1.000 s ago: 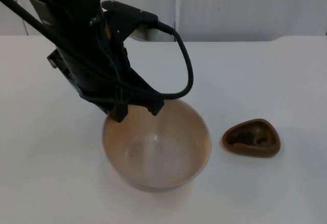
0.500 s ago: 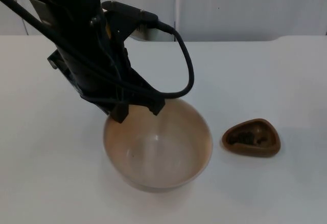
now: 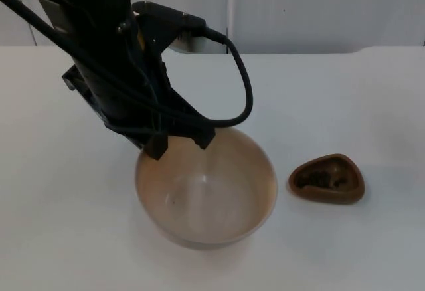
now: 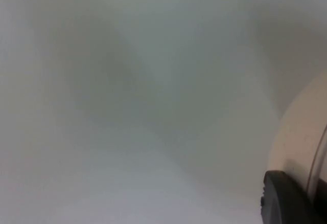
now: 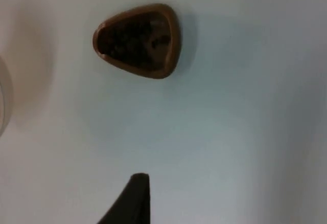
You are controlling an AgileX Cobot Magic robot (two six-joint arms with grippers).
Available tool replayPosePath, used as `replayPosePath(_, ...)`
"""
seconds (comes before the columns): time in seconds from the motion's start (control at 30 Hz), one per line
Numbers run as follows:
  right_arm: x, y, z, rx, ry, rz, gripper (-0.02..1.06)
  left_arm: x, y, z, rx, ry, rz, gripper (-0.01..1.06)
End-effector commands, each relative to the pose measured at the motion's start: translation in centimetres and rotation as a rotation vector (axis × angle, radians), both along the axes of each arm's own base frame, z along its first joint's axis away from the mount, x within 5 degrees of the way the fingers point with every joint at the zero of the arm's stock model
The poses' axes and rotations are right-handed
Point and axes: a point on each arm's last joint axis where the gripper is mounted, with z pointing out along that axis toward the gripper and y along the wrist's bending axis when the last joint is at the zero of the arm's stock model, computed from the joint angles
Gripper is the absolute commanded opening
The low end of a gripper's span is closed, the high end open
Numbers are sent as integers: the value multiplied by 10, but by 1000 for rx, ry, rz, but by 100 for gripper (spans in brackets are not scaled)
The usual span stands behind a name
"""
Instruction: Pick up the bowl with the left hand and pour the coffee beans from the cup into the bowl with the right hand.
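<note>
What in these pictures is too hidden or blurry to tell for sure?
- Top view: the left end effector sits at the bowl's far rim, but the arm covers the contact, so whether it grips the rim is unclear.
- Left wrist view: a black fingertip beside the pale bowl wall; blur hides the rest.
- Cup: dark contents show, but individual coffee beans and the amount are too blurred to judge.
- Right end effector: one fingertip shows above the table, apart from the cup.

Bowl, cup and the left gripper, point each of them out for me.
bowl [image 3: 206, 201], top view, inside bottom.
cup [image 3: 326, 179], top view, beans inside it.
left gripper [image 3: 178, 143], top view, at the bowl's far rim.
</note>
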Motion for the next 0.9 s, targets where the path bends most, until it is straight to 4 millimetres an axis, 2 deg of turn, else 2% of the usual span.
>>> replayPosePath(0.0,6,8,-1,-20,-12,13,104,-2,-2,3,-17,-6,9,0)
replayPosePath(0.17,26,36,-20,-97,31,44,104,-2,-2,3,-21,-4,12,0)
replayPosePath(0.3,37,46,-30,-133,48,42,104,-2,-2,3,-21,1,14,0)
replayPosePath(0.67,61,55,-66,-177,62,-31,104,-2,-2,3,-22,4,16,0)
replayPosePath(0.87,64,69,-77,-227,43,-29,101,-2,-2,3,-22,4,16,0)
